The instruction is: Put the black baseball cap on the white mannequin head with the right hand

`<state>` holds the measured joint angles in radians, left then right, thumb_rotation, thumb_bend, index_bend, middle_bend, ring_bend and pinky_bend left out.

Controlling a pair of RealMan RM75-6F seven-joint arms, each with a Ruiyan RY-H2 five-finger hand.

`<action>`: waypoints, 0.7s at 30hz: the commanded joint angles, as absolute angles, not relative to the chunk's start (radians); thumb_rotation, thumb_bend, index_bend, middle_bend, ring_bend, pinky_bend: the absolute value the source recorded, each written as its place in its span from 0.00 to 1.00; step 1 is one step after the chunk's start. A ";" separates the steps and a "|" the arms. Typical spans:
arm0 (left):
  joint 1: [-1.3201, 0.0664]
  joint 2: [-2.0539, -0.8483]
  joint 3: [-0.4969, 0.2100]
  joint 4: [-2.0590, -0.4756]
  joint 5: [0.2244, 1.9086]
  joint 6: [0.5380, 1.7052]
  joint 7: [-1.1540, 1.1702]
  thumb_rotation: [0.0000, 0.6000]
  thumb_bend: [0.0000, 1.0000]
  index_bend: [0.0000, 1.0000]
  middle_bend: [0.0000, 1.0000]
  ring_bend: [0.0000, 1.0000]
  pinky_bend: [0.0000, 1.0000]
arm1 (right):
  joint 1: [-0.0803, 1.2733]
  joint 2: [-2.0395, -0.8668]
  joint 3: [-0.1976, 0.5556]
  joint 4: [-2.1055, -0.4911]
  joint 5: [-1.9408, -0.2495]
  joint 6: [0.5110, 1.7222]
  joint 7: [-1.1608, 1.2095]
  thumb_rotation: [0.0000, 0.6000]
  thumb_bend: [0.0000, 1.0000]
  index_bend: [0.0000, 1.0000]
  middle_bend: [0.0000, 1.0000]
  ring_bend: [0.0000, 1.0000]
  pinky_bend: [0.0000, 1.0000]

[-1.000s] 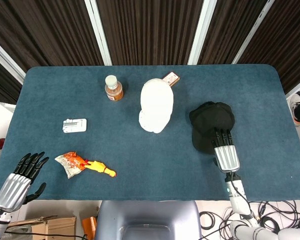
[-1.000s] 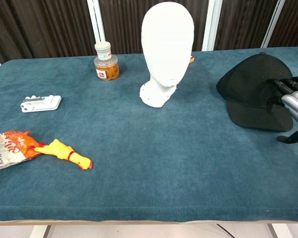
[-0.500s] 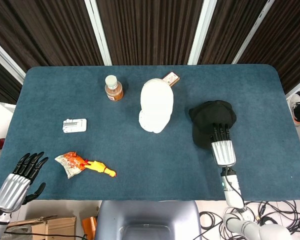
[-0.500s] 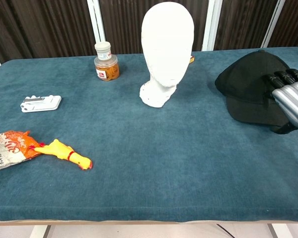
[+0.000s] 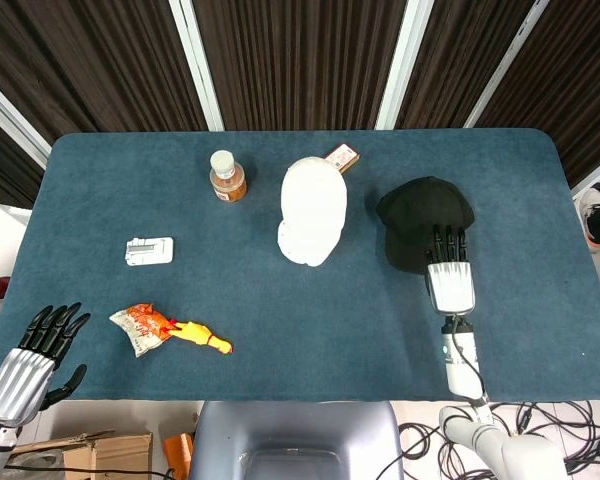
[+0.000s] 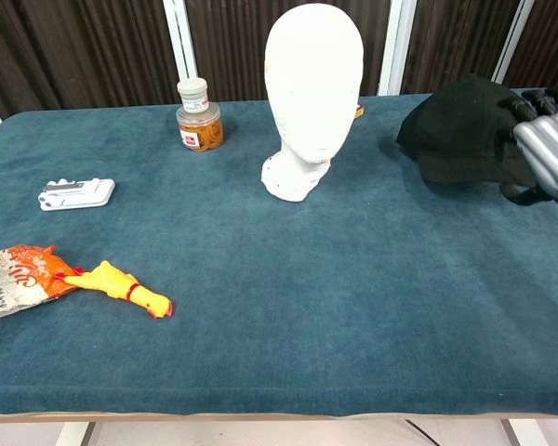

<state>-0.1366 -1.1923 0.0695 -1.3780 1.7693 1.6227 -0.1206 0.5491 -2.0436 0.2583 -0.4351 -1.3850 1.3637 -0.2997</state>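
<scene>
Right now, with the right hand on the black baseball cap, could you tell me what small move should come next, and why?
Probably carry the cap leftward toward the white mannequin head. The right hand grips the black baseball cap, which appears lifted off the table, yet it hangs beside the head and lower than its crown. So it likely needs to rise while travelling.

right hand (image 6: 549,149): cut by chest view's right edge | black baseball cap (image 6: 460,130): brim's right end hidden behind that hand | small box (image 5: 342,157): partly hidden behind white mannequin head (image 5: 312,210) | bottle (image 6: 199,116): label unreadable
</scene>
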 commanded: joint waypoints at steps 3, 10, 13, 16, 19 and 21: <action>-0.135 -1.193 0.066 -1.379 1.762 1.622 -0.120 1.00 0.41 0.00 0.00 0.00 0.00 | 0.596 -2.016 0.308 -0.464 -1.351 1.362 -0.310 1.00 0.23 0.46 0.08 0.00 0.00; -0.139 -1.195 0.062 -1.378 1.753 1.608 -0.121 1.00 0.41 0.00 0.00 0.00 0.00 | 0.647 -1.973 0.353 -0.506 -1.310 1.328 -0.356 1.00 0.23 0.46 0.09 0.00 0.00; -0.141 -1.196 0.061 -1.378 1.750 1.601 -0.118 1.00 0.41 0.00 0.00 0.00 0.00 | 0.667 -1.968 0.368 -0.509 -1.292 1.305 -0.363 1.00 0.26 0.47 0.10 0.00 0.00; -0.142 -1.197 0.059 -1.379 1.744 1.597 -0.117 1.00 0.41 0.00 0.00 0.00 0.00 | 0.687 -1.971 0.374 -0.495 -1.280 1.281 -0.370 1.00 0.32 0.48 0.11 0.00 0.00; -0.144 -1.197 0.056 -1.379 1.737 1.590 -0.117 1.00 0.41 0.00 0.00 0.00 0.00 | 0.712 -1.984 0.381 -0.466 -1.264 1.249 -0.382 1.00 0.34 0.49 0.12 0.00 0.00; -0.145 -1.197 0.055 -1.379 1.735 1.586 -0.118 1.00 0.41 0.00 0.00 0.00 0.00 | 0.725 -1.996 0.386 -0.448 -1.256 1.236 -0.373 1.00 0.35 0.50 0.13 0.00 0.00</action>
